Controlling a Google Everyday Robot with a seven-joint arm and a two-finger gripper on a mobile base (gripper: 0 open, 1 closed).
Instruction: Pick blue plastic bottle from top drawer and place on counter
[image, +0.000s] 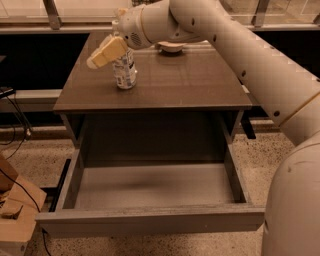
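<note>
small clear plastic bottle with white label (125, 75) stands upright near the glossy dark counter (190, 85) left edge, its top tucked behind the tan gripper (101, 57). can't tell if it's clamped or let go.

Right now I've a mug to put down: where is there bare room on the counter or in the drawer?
The counter is bare on its right half, in front of the bowl; the top drawer floor is bare too. Crowded at the left: the gripper sits at the blue plastic bottle.
</note>
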